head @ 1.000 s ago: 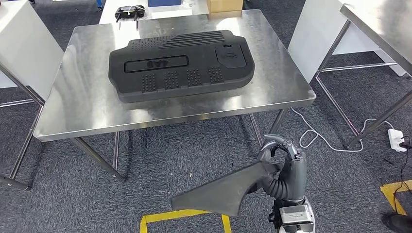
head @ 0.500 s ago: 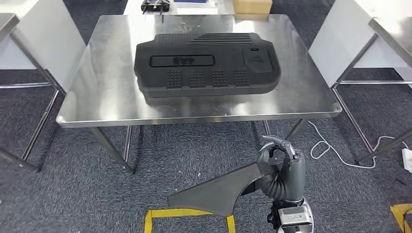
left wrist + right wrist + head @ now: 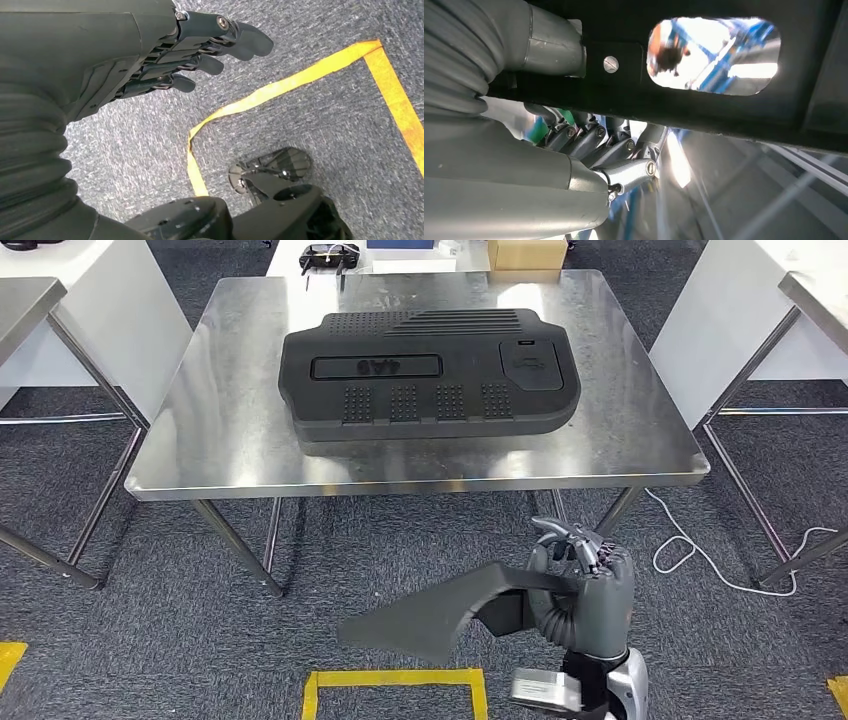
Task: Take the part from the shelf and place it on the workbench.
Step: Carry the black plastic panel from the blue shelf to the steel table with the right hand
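Since half a second earlier the camera had squared up to the counter [image 3: 230,455], while the right robot hand [image 3: 580,585] gripped the part [image 3: 430,615] well above the floor, short of the counter; the left robot hand [image 3: 150,55] apparently held nothing.

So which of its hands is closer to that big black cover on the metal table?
Right. The right hand is raised below the table's near edge, gripping a flat dark part. The left hand hangs down over the carpet, away from the black cover.
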`<act>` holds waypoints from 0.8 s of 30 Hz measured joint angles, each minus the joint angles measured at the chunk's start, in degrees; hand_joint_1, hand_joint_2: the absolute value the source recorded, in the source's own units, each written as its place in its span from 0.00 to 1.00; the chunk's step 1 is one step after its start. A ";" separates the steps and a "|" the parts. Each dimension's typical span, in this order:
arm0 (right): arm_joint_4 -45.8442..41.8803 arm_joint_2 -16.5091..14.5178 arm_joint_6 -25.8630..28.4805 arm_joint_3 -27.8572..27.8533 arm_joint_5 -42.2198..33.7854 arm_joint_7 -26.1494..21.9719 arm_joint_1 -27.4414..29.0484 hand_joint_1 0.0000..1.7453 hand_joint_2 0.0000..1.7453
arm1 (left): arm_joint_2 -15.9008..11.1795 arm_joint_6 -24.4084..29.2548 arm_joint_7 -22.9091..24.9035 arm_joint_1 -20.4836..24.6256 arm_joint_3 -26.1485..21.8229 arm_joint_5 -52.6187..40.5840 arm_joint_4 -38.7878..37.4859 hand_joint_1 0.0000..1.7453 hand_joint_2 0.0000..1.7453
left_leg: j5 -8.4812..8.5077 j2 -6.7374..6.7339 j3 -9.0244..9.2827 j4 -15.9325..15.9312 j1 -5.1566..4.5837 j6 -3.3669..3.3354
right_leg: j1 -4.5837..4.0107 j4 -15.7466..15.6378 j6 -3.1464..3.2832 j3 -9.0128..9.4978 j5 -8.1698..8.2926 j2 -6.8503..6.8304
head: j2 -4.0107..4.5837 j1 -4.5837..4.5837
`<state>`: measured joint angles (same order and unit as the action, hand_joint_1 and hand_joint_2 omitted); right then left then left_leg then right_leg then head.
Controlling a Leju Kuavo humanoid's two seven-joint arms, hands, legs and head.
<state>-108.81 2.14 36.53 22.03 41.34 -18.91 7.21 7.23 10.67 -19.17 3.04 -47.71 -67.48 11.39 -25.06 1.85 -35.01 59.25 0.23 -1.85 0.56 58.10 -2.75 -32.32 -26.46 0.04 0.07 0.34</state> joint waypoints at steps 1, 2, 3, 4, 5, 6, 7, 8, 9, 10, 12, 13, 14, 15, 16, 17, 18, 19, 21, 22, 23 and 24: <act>0.14 -0.01 1.14 0.08 3.08 1.59 -0.26 1.00 1.00 | 0.00 -0.04 -0.02 0.00 -0.10 0.01 0.00 0.00 1.00 | 0.08 0.00 0.06 -0.14 0.01 0.15 | -0.01 0.01 0.07 -0.01 0.01 0.00 | 0.00 -0.01; 0.25 0.00 1.89 0.11 5.60 3.15 -0.51 1.00 1.00 | 0.00 -0.08 -0.05 0.00 -0.21 0.01 0.00 0.00 1.00 | 0.14 0.00 0.08 -0.23 0.01 0.30 | -0.03 0.02 0.13 -0.03 0.02 0.00 | 0.01 -0.01; 0.35 0.03 2.29 0.13 7.55 4.56 -0.72 1.00 1.00 | 0.00 -0.10 -0.08 0.00 -0.34 0.01 0.00 0.00 1.00 | 0.18 0.00 0.09 -0.29 0.02 0.47 | -0.05 0.03 0.18 -0.04 0.02 -0.01 | 0.00 -0.01; 0.45 0.08 2.47 0.14 9.16 5.81 -0.93 1.00 1.00 | 0.00 -0.15 -0.12 0.00 -0.48 0.03 0.00 0.00 1.00 | 0.19 0.01 0.08 -0.32 0.04 0.66 | -0.07 0.04 0.19 -0.06 0.02 -0.01 | 0.01 -0.01; 0.55 0.16 2.48 0.14 10.54 6.79 -1.11 1.00 1.00 | 0.00 -0.22 -0.16 -0.01 -0.61 0.04 0.00 0.00 1.00 | 0.18 0.01 0.08 -0.34 0.06 0.84 | -0.09 0.05 0.20 -0.07 0.01 -0.01 | 0.01 -0.02; 0.63 0.30 2.47 0.14 12.34 7.74 -1.31 1.00 1.00 | -0.01 -0.32 -0.21 -0.01 -0.72 0.06 0.00 0.00 1.00 | 0.18 0.00 0.08 -0.35 0.08 0.99 | -0.11 0.06 0.21 -0.08 0.00 -0.01 | 0.01 -0.02; 0.69 0.47 2.50 0.14 14.77 8.74 -1.48 1.00 1.00 | -0.01 -0.45 -0.26 -0.01 -0.81 0.07 0.00 0.00 1.00 | 0.18 0.00 0.07 -0.35 0.09 1.07 | -0.11 0.07 0.21 -0.09 0.00 -0.01 | 0.01 -0.03; 0.74 0.65 2.56 0.14 17.97 9.86 -1.65 1.00 1.00 | -0.02 -0.61 -0.30 -0.01 -0.90 0.07 0.00 0.00 1.00 | 0.18 0.01 0.06 -0.35 0.08 1.09 | -0.10 0.07 0.22 -0.09 0.00 -0.01 | 0.00 -0.03; 0.76 0.83 2.60 0.14 21.35 10.99 -1.82 1.00 1.00 | -0.02 -0.77 -0.33 -0.01 -1.00 0.07 0.00 0.00 1.00 | 0.19 0.01 0.04 -0.35 0.07 1.09 | -0.08 0.08 0.22 -0.10 0.00 -0.01 | -0.01 -0.03; 0.80 1.03 2.63 0.14 24.63 12.15 -2.01 1.00 1.00 | -0.02 -0.90 -0.34 -0.01 -1.11 0.07 0.00 0.00 1.00 | 0.19 0.01 0.03 -0.35 0.05 1.10 | -0.04 0.08 0.22 -0.11 0.00 -0.01 | -0.01 -0.04; 0.85 1.58 2.61 0.13 30.59 14.45 -2.37 1.00 1.00 | -0.02 -1.03 -0.31 0.00 -1.38 0.03 0.00 0.00 1.00 | 0.19 0.01 0.01 -0.35 -0.03 1.10 | 0.05 0.07 0.22 -0.13 0.00 -0.01 | 0.00 -0.04; 0.86 1.92 2.62 0.10 33.69 15.53 -2.49 1.00 1.00 | -0.02 -1.05 -0.27 0.00 -1.49 -0.03 0.00 0.00 1.00 | 0.19 0.02 0.00 -0.35 -0.08 1.10 | 0.09 0.07 0.22 -0.13 0.00 -0.02 | 0.00 -0.05; 0.87 2.27 2.63 0.07 37.02 16.58 -2.55 1.00 1.00 | -0.03 -1.08 -0.21 -0.01 -1.56 -0.12 0.00 0.00 1.00 | 0.19 0.02 -0.01 -0.34 -0.13 1.09 | 0.11 0.06 0.22 -0.12 0.00 -0.02 | 0.00 -0.05; 0.91 2.65 2.65 0.04 40.26 17.55 -2.62 1.00 1.00 | -0.04 -1.13 -0.15 -0.01 -1.60 -0.21 0.00 0.00 1.00 | 0.19 0.02 -0.03 -0.34 -0.19 1.09 | 0.13 0.06 0.21 -0.12 0.00 -0.02 | 0.00 -0.05; 1.00 3.06 2.66 0.04 42.99 18.47 -2.78 1.00 1.00 | -0.05 -1.23 -0.09 -0.01 -1.63 -0.30 0.00 0.00 1.00 | 0.19 0.02 -0.05 -0.34 -0.26 1.08 | 0.15 0.06 0.20 -0.12 0.01 -0.02 | 0.00 -0.04; 1.15 3.52 2.64 0.07 45.00 19.37 -3.07 1.00 1.00 | -0.08 -1.35 -0.05 -0.01 -1.68 -0.36 0.00 0.00 1.00 | 0.20 0.02 -0.06 -0.34 -0.32 1.07 | 0.18 0.06 0.20 -0.12 0.02 -0.02 | 0.01 -0.04; 1.34 4.07 2.61 0.11 46.25 20.26 -3.59 1.00 1.00 | -0.10 -1.49 -0.02 -0.01 -1.74 -0.44 0.00 0.00 1.00 | 0.21 0.02 -0.06 -0.33 -0.38 1.06 | 0.22 0.06 0.18 -0.12 0.02 -0.02 | 0.01 -0.04; 1.54 4.62 2.57 0.14 46.91 21.03 -4.25 1.00 1.00 | -0.12 -1.60 0.01 -0.01 -1.79 -0.55 0.00 0.00 1.00 | 0.21 0.02 -0.06 -0.33 -0.42 1.05 | 0.25 0.06 0.17 -0.13 0.03 -0.02 | 0.01 -0.04; 1.84 5.58 2.51 0.16 47.41 22.08 -5.54 1.00 1.00 | -0.18 -1.74 0.02 -0.01 -1.91 -0.78 0.00 0.00 1.00 | 0.22 0.02 -0.05 -0.32 -0.49 1.03 | 0.29 0.05 0.16 -0.13 0.04 -0.02 | 0.01 -0.05; 1.93 5.91 2.51 0.17 47.45 22.26 -5.98 1.00 1.00 | -0.21 -1.80 0.02 -0.01 -1.96 -0.85 0.00 0.00 1.00 | 0.23 0.03 -0.04 -0.32 -0.51 1.03 | 0.31 0.05 0.15 -0.12 0.04 -0.02 | 0.00 -0.05; 2.02 6.15 2.51 0.19 47.46 22.35 -6.27 1.00 1.00 | -0.25 -1.85 0.03 -0.01 -2.00 -0.88 0.00 0.00 1.00 | 0.23 0.03 -0.04 -0.32 -0.52 1.03 | 0.32 0.05 0.15 -0.12 0.04 -0.03 | 0.00 -0.05; 2.09 6.35 2.51 0.21 47.46 22.37 -6.49 1.00 1.00 | -0.28 -1.88 0.03 -0.01 -2.03 -0.90 0.00 0.00 1.00 | 0.23 0.04 -0.05 -0.31 -0.52 1.03 | 0.33 0.05 0.15 -0.12 0.05 -0.03 | -0.01 -0.04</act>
<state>-106.72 8.49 39.04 22.23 88.80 3.46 0.72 6.95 8.79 -19.14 3.03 -49.74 -68.37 11.39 -24.84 1.89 -35.06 58.94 -0.29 -0.82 0.89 58.16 -2.60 -32.44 -26.41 0.01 0.07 0.30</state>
